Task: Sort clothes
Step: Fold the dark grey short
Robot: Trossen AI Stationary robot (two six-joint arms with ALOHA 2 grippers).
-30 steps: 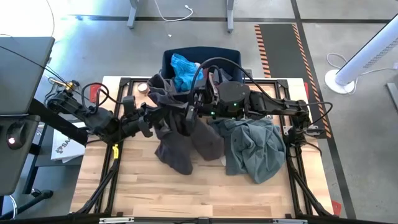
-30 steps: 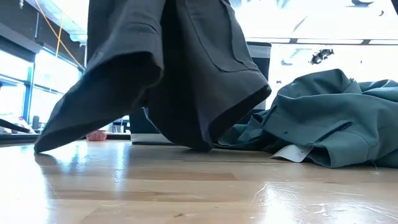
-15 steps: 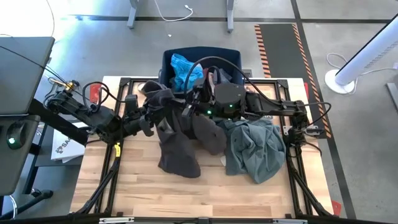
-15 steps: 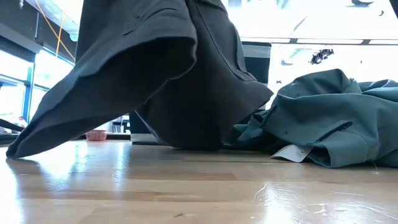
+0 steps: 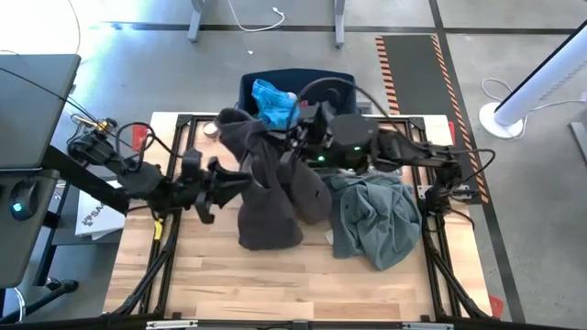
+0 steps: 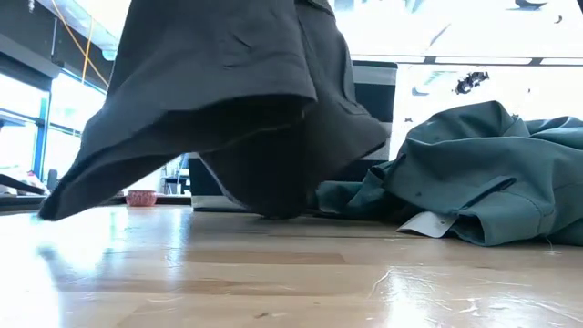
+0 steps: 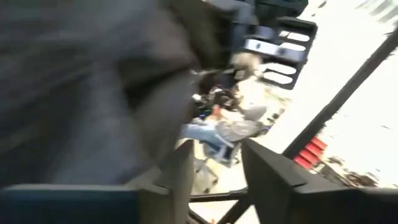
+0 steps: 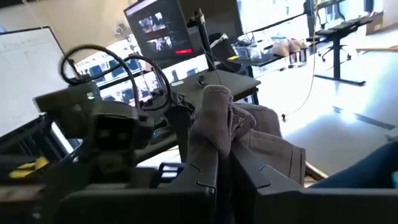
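Jaws of the right gripper (image 8: 225, 163) clamp together on a fold of the dark grey-brown trousers (image 5: 271, 188), lifted so the legs hang from them to the table (image 5: 275, 275). Jaws of the left gripper (image 5: 246, 180) stand apart just beside the hanging cloth, holding nothing. Below the right arm lies the crumpled grey-green shirt (image 5: 374, 220). Beyond the jaws, a bright blue piece (image 5: 275, 101) sits in the navy bin (image 5: 303, 81).

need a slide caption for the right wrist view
Right gripper shut on a bunch of the dark grey-brown trousers, with the left arm beyond them.
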